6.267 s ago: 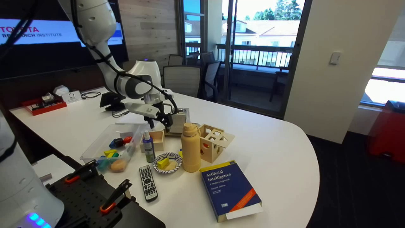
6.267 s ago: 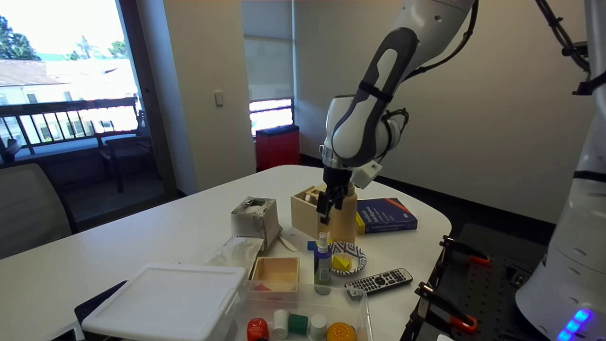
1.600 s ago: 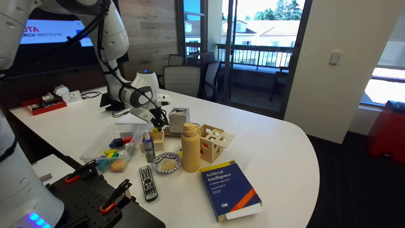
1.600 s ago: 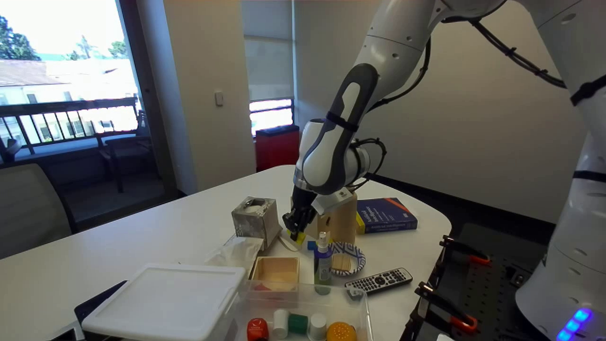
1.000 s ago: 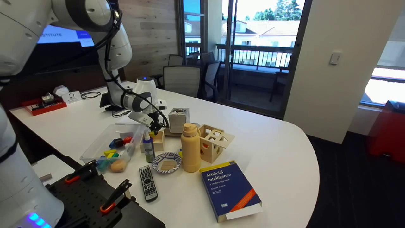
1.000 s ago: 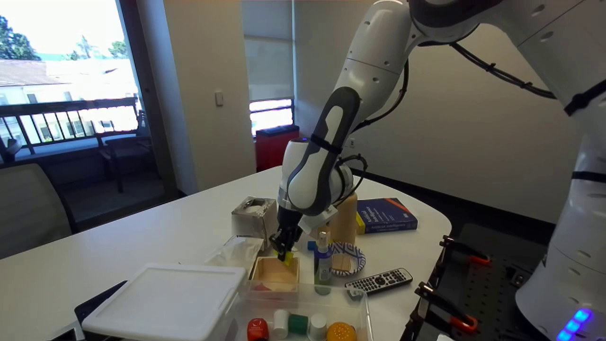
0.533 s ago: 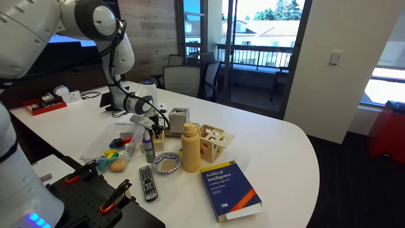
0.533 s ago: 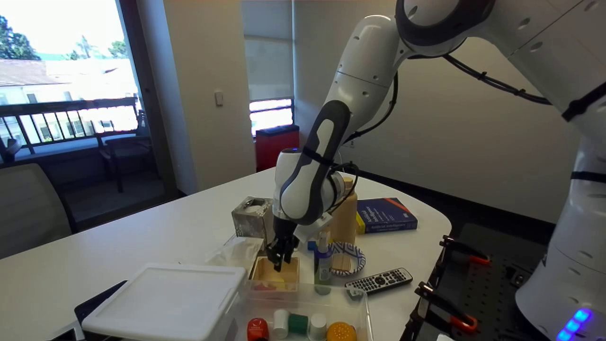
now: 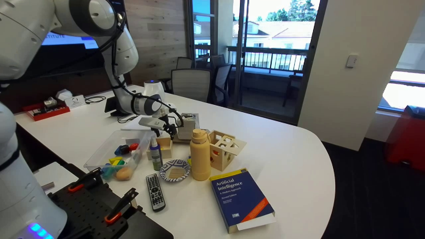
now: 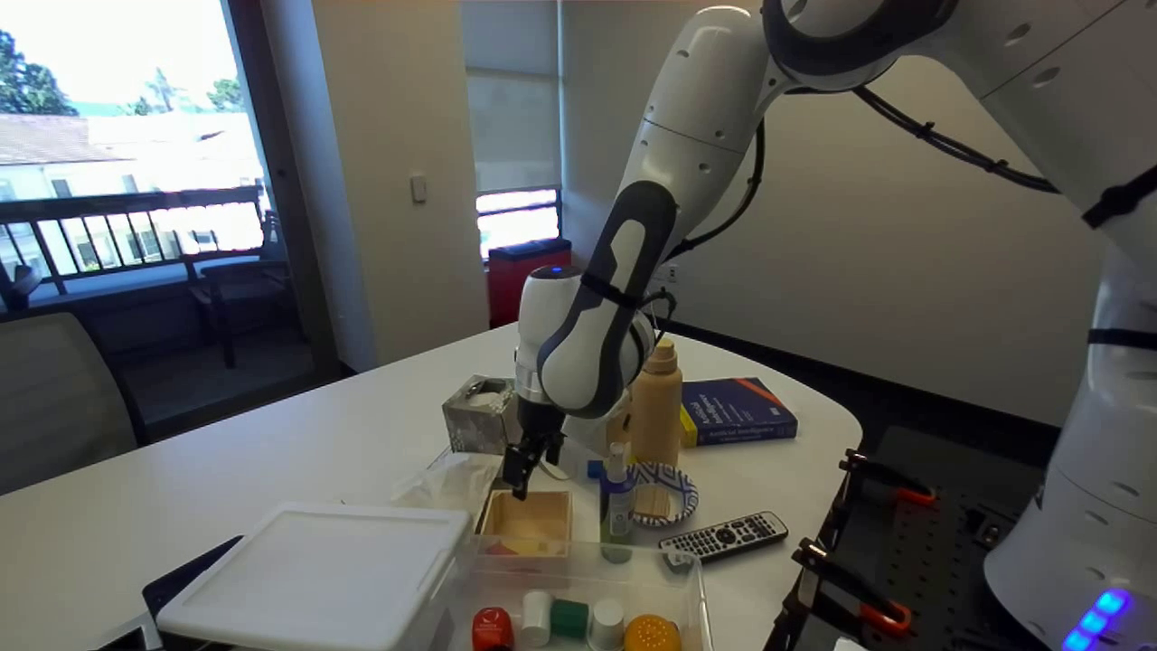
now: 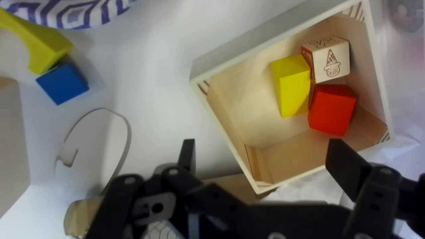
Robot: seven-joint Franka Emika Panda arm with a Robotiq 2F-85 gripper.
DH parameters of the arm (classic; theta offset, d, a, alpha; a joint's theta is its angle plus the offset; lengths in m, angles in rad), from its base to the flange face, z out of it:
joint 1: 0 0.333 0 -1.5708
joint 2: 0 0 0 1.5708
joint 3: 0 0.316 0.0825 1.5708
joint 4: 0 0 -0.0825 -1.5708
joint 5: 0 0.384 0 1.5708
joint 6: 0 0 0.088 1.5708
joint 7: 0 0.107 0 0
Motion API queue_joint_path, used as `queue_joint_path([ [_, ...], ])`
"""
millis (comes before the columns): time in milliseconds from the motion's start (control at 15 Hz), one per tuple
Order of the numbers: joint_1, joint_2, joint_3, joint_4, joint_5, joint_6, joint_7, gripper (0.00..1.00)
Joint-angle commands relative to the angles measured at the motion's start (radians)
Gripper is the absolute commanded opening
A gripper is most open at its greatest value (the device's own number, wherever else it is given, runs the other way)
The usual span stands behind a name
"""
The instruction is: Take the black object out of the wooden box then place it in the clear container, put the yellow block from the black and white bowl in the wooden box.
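Note:
The yellow block [image 11: 294, 88] lies inside the small wooden box [image 11: 259, 39], touching a printed pale cube [image 11: 331, 61] and a red block [image 11: 332, 109]. The wooden box also shows in both exterior views [image 9: 167, 153] [image 10: 569, 520]. My gripper [image 11: 260, 147] is open and empty above the box's edge, apart from the block; it also shows in both exterior views [image 9: 165, 134] [image 10: 536, 473]. The patterned bowl [image 9: 164, 176] holds only a flat wood piece [image 9: 176, 172]. A black object [image 9: 124, 149] lies in the clear container [image 9: 90, 165] among coloured pieces.
A spray bottle [image 9: 155, 154] stands near the wooden box. A tissue box [image 10: 475, 429] is close behind the gripper. A tall tan bottle [image 9: 200, 159], shape-sorter box [image 9: 217, 159], remote [image 9: 155, 192], book [image 9: 244, 200] and white lid [image 10: 325, 574] are around.
The yellow block went from the bowl, held in my gripper, down into the wooden box. My gripper has let go of it and risen slightly away.

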Motion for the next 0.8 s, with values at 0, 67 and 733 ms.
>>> queue_joint_path([
  [0, 0.056, -0.166, -0.058, -0.120, -0.055, -0.043, -0.012, 1.00],
  [67, 0.083, -0.203, -0.087, -0.145, -0.079, -0.047, -0.003, 1.00],
  [733, 0.033, -0.497, -0.039, -0.288, -0.152, -0.206, -0.067, 1.00],
])
